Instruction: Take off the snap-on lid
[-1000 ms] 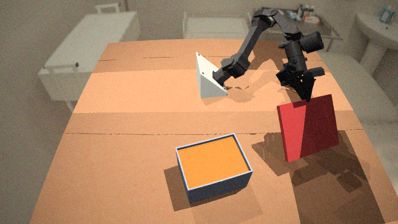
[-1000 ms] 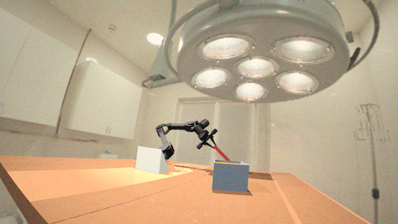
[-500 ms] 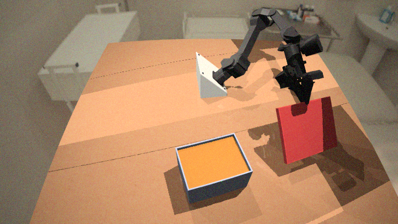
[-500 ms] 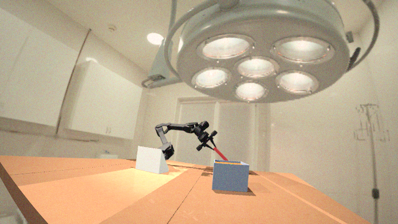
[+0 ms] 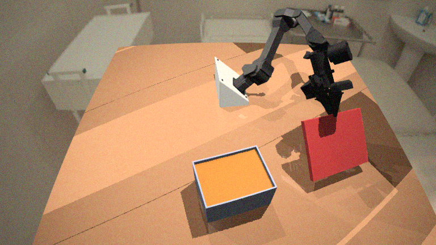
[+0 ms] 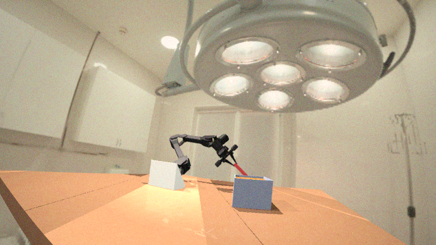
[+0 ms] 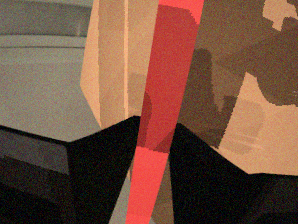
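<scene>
The red lid (image 5: 348, 146) (image 6: 240, 169) (image 7: 172, 65) is off the box and stands steeply tilted, to the box's right in the top view. My gripper (image 5: 334, 115) (image 6: 234, 164) (image 7: 156, 127) is shut on the lid's upper edge. The lid shows as a narrow strip between the fingers in the wrist view. The lid's lower edge hangs low over the table, with shadow just below it; in the exterior view it is hidden behind the box. The storage box (image 5: 240, 205) (image 6: 252, 193) is blue, upright and open, with an orange surface inside its rim.
The wooden table (image 5: 121, 152) (image 6: 152, 219) bears strong light and shadow patches. A white wedge-shaped mount (image 5: 233, 97) (image 6: 164, 174) carries the arm's base, behind and left of the box in the top view. The table's right edge runs close beyond the lid.
</scene>
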Controlling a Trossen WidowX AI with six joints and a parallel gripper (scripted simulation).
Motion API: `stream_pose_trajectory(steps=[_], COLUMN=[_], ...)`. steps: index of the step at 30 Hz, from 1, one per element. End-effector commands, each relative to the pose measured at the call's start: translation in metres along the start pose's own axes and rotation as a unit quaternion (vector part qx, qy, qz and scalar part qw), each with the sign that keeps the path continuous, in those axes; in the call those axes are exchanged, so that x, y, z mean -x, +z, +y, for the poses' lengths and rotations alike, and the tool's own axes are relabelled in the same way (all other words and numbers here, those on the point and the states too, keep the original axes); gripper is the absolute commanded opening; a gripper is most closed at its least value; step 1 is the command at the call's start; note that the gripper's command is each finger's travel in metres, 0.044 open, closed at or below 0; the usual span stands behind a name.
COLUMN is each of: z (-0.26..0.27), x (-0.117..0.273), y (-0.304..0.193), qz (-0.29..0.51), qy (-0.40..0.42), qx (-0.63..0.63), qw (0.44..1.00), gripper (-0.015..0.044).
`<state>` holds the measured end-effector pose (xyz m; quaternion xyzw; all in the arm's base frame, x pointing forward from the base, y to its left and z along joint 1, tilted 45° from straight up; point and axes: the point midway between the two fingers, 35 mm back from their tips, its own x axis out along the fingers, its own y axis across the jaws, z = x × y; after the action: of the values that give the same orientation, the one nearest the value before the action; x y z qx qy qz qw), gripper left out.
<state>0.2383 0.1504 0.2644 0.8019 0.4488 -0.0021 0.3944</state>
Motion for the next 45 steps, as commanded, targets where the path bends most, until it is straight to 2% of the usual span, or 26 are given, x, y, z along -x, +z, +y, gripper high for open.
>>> stream_pose_trajectory(steps=[1, 45], z=[0.0, -0.026], x=[-0.001, -0.024], y=[0.001, 0.0], qz=[-0.003, -0.002], qy=[0.006, 0.007], qx=[-0.001, -0.002], qw=[1.0, 1.0], gripper=[0.0, 0.0])
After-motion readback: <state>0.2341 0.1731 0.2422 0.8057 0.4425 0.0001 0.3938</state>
